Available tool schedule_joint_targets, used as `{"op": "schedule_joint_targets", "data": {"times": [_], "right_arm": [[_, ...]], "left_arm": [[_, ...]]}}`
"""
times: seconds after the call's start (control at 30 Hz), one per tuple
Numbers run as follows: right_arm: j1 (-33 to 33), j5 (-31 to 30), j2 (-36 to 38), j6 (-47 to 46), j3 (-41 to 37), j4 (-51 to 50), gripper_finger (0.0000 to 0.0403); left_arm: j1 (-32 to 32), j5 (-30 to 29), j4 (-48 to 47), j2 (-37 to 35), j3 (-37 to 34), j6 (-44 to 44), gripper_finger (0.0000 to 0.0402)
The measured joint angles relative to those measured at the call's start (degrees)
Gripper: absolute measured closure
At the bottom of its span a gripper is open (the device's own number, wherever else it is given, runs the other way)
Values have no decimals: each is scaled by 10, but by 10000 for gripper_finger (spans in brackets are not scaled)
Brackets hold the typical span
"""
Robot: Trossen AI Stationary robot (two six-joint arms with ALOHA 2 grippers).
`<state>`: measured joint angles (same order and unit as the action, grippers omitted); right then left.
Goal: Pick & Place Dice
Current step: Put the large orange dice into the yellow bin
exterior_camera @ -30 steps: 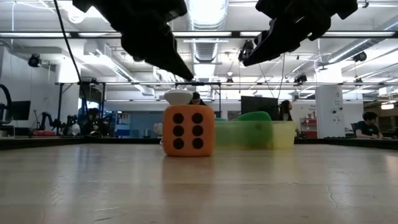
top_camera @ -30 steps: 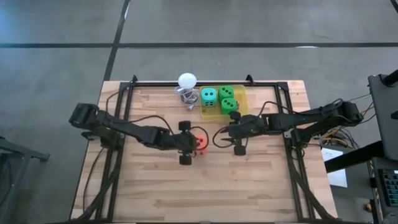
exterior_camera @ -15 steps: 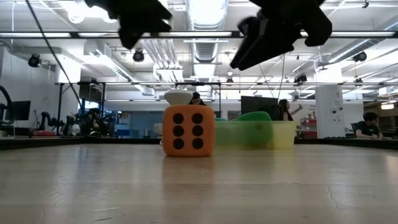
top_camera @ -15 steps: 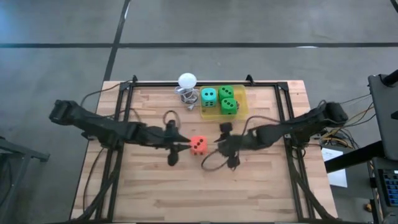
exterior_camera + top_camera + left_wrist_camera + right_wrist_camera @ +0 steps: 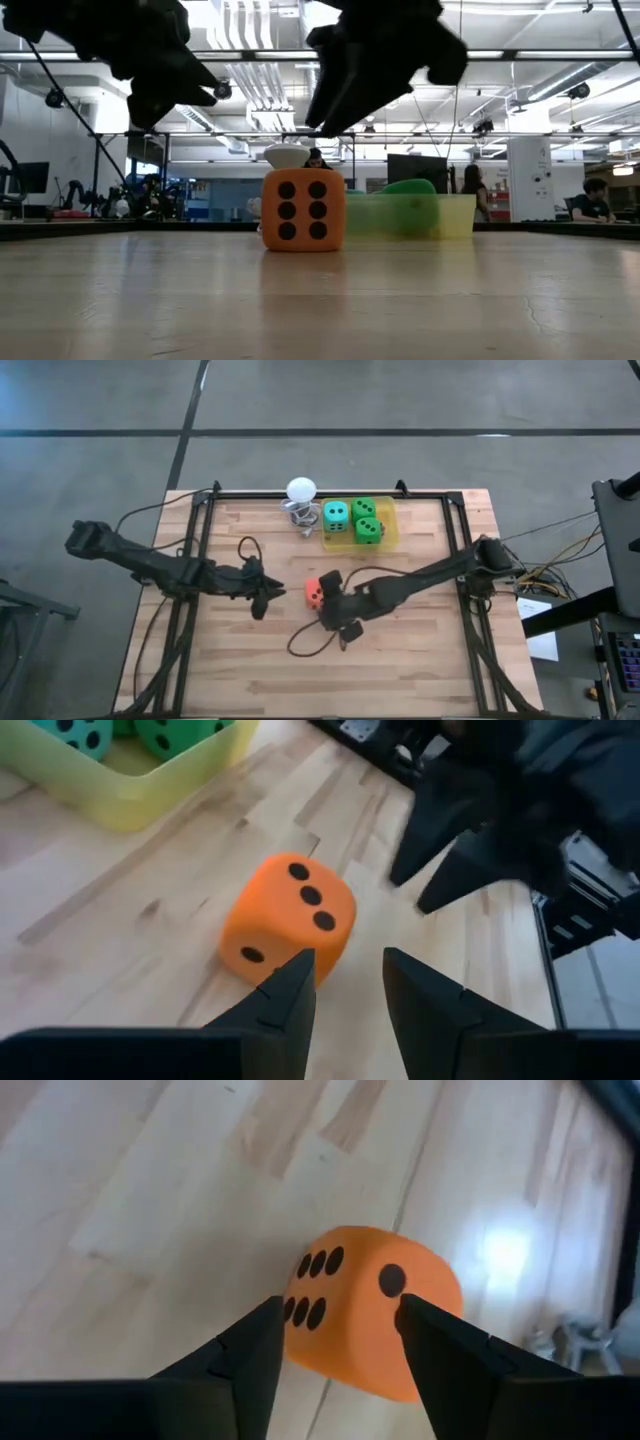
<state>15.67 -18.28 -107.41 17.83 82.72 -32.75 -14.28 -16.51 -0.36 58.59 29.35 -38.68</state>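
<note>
The orange-red die (image 5: 313, 592) rests flat on the wooden table, also seen in the low view (image 5: 303, 209), the left wrist view (image 5: 290, 920) and the right wrist view (image 5: 372, 1312). My left gripper (image 5: 262, 595) (image 5: 345, 970) is open, to the die's left, fingers pointing at it. My right gripper (image 5: 335, 618) (image 5: 340, 1315) is open, just near-right of the die and above it (image 5: 340, 90); its fingers frame the die without touching. The teal die (image 5: 336, 514) and two green dice (image 5: 366, 520) sit in a yellow tray (image 5: 390, 530).
A white, round, lamp-like thing with a coiled cord (image 5: 300, 495) stands left of the tray near the far edge. Black cables (image 5: 305, 640) loop over the table near both grippers. A black frame (image 5: 300, 495) rims the table. Bare wood lies toward the near edge (image 5: 320, 680).
My left gripper has drawn back from around the orange-red die toward the table's left, leaving the die where it was. My right gripper has moved from beside the tray toward the near-left, up to the die.
</note>
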Motion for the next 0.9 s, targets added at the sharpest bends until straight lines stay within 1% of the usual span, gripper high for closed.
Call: {"op": "schedule_joint_targets", "data": {"times": [0.07,0.23,0.4,0.53,0.7,0.83,0.9], "right_arm": [[-1,-3,-29,-30,37,-32,201],[-1,-57,-94,-88,122,-115,192],[0,-58,-140,-131,177,-152,191],[2,-65,-163,-141,195,-153,191],[1,-118,-190,-127,193,-154,191],[1,-152,-220,-110,196,-155,192],[1,-156,-238,-99,196,-155,194]], "left_arm": [[0,1,5,-10,-3,9,277],[0,0,-11,-47,-7,50,277],[0,0,-45,-89,-7,70,277],[0,0,-79,-124,-7,73,277],[0,0,-130,-164,-7,73,277],[0,0,-144,-181,-7,72,277],[0,0,-143,-184,-7,72,277]]}}
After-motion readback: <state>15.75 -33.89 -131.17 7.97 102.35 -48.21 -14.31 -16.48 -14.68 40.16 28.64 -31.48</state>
